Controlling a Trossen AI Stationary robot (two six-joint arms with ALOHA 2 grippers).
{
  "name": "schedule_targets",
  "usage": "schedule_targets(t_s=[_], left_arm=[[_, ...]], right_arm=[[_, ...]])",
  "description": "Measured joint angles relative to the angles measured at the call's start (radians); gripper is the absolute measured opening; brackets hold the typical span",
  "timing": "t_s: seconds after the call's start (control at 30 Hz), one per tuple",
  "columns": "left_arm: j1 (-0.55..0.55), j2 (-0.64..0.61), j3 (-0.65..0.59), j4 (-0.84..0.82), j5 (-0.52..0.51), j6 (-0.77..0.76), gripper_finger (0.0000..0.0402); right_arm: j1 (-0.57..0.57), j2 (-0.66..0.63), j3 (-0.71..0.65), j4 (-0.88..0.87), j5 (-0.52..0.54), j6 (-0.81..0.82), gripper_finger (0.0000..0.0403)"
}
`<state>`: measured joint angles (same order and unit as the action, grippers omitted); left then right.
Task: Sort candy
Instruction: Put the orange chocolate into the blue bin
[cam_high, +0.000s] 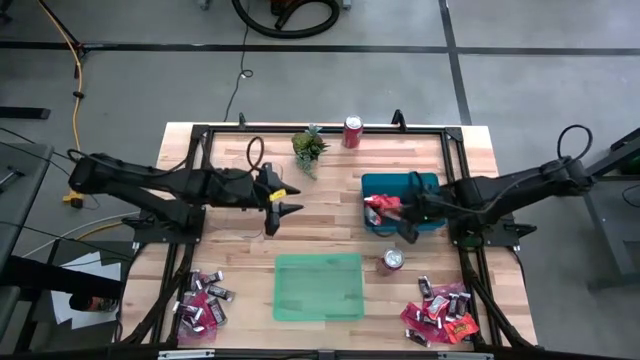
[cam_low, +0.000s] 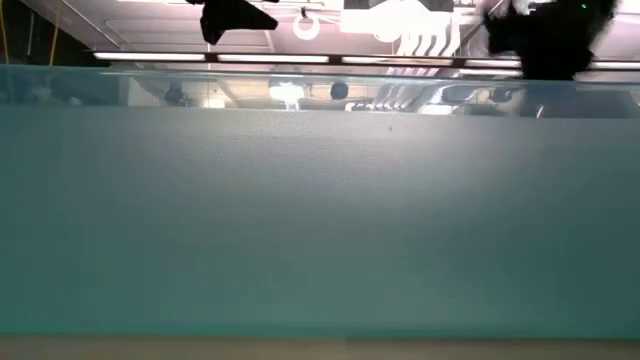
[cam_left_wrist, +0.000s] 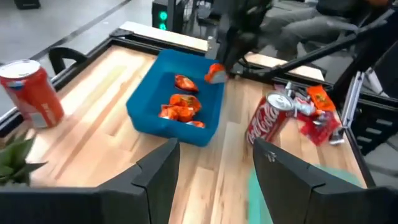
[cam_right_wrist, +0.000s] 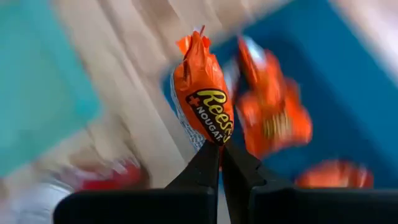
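The candy lies in two heaps near the table's front edge, one at the left (cam_high: 203, 306) and one at the right (cam_high: 443, 314). Several orange packets (cam_left_wrist: 179, 104) lie in the blue tray (cam_high: 425, 183). My right gripper (cam_right_wrist: 219, 149) is shut on one more orange packet (cam_right_wrist: 202, 93) over the tray's near edge; the left wrist view shows this packet (cam_left_wrist: 216, 73) too. My left gripper (cam_high: 285, 202) hangs open over the table's middle left, nothing between its fingers (cam_left_wrist: 158, 171). My right gripper pinches one end of the orange packet (cam_right_wrist: 214, 138) between its two fingertips. The fingers slant down from above. The packet hangs below them, lifted clear over the blue tray's near edge.
A green tray (cam_high: 318, 287) sits at the middle front, and its wall fills the low view (cam_low: 320, 220). One red soda can (cam_high: 352, 130) stands at the back, another (cam_high: 392, 262) between the two trays. A small green plant (cam_high: 310, 147) stands at the back.
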<state>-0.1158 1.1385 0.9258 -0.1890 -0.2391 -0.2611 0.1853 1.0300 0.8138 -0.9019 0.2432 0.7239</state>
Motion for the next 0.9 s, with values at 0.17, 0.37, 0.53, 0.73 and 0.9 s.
schedule_targets(t_s=[0.17,0.37,0.53,0.73,0.9], left_arm=[[-0.041,-0.001,-0.122,0.232,-0.072,-0.054,0.0191],[-0.054,0.000,-0.283,0.517,-0.091,-0.164,0.0191],[-0.054,0.000,-0.323,0.578,-0.091,-0.225,0.0191],[-0.069,-0.001,-0.323,0.586,-0.091,-0.227,0.0191],[-0.085,-0.001,-0.323,0.584,-0.091,-0.227,0.0191]], right_arm=[[-0.040,-0.121,-0.190,0.005,0.000,0.313,0.0000],[-0.195,-0.126,-0.244,0.029,0.008,0.482,0.0000],[-0.330,-0.055,-0.261,0.164,-0.086,0.501,0.0000],[-0.389,0.058,-0.263,0.160,-0.148,0.479,0.0000],[-0.391,0.106,-0.263,0.146,-0.148,0.487,0.0000]])
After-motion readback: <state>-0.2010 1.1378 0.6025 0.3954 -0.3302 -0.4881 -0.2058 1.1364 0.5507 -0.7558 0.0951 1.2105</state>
